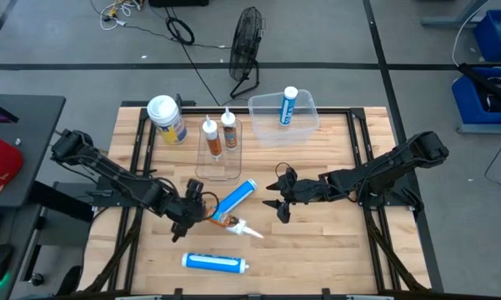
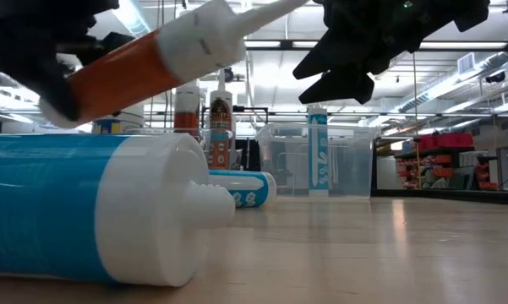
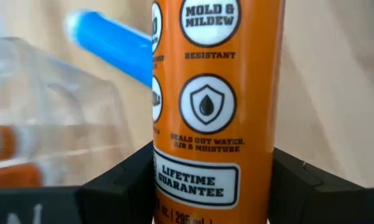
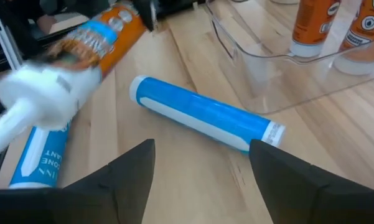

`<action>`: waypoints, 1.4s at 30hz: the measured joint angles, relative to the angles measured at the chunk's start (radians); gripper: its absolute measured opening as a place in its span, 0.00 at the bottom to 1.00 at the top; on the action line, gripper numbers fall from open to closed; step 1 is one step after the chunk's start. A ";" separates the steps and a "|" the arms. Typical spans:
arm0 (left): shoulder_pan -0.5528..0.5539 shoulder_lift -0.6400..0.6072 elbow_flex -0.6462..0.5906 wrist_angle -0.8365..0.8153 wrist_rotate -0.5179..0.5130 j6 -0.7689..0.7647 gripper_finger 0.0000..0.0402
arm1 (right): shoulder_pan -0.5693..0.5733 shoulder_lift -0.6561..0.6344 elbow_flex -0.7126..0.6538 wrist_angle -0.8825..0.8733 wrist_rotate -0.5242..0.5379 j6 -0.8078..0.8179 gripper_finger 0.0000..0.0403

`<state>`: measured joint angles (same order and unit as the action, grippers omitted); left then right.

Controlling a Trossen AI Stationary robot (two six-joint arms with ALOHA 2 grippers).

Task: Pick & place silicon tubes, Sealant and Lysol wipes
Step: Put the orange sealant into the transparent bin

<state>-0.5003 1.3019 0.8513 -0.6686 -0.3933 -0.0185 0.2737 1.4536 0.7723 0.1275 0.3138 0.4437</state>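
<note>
An orange sealant tube point(image 1: 229, 222) with a white nozzle hangs above the table, and my left gripper point(image 1: 202, 213) is shut on it. My right gripper point(image 1: 278, 205) stands open above the table's middle, nothing between its fingers. Under it and toward my left gripper, a blue silicone tube point(image 4: 205, 121) lies on its side. A second blue tube point(image 1: 214, 262) lies near the front edge. The Lysol wipes canister point(image 1: 167, 119) stands upright at the far left. Two orange tubes point(image 1: 218, 133) stand in a clear tray point(image 1: 217, 167). My left gripper pinches the orange tube's body near its flat rear end point(image 3: 211, 180) between its two fingers point(image 3: 118, 183), which lie across the tube. The fingers slant down from the table's left. The tube is lifted clear, tilted, with its white nozzle point(image 2: 237, 21) higher and pointing toward the table's right.
A clear bin point(image 1: 285, 117) at the far middle holds one upright blue tube point(image 1: 288, 105). A black fan point(image 1: 246, 50) stands on the floor beyond the far edge. Bare wood lies at the near right of the table.
</note>
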 joint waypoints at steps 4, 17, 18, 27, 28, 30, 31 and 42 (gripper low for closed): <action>-0.001 -0.034 -0.007 0.032 -0.102 -0.060 0.56 | 0.000 -0.006 0.000 -0.004 0.008 -0.016 0.66; -0.004 -0.141 -0.010 0.136 -0.336 -0.152 0.56 | 0.000 -0.016 0.000 0.149 0.025 -0.137 0.66; -0.003 -0.141 -0.010 0.156 -0.346 -0.146 0.56 | 0.000 -0.016 0.000 0.183 0.036 -0.159 0.66; -0.002 -0.140 -0.010 0.223 -0.411 -0.127 0.56 | 0.000 -0.016 0.000 0.334 0.071 -0.277 0.66; -0.002 -0.140 -0.010 0.237 -0.419 -0.126 0.56 | 0.000 -0.016 0.000 0.349 0.071 -0.283 0.66; -0.002 -0.140 -0.010 0.264 -0.424 -0.125 0.56 | 0.000 -0.016 0.000 0.385 0.071 -0.302 0.66; -0.002 -0.140 -0.010 0.278 -0.428 -0.122 0.56 | 0.000 -0.016 0.000 0.407 0.071 -0.311 0.66; 0.003 -0.139 -0.010 0.455 -0.472 -0.045 0.56 | 0.000 -0.016 0.000 0.693 0.070 -0.479 0.77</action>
<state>-0.4973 1.1625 0.8413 -0.2139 -0.8650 -0.0633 0.2736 1.4372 0.7723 0.8201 0.3840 -0.0357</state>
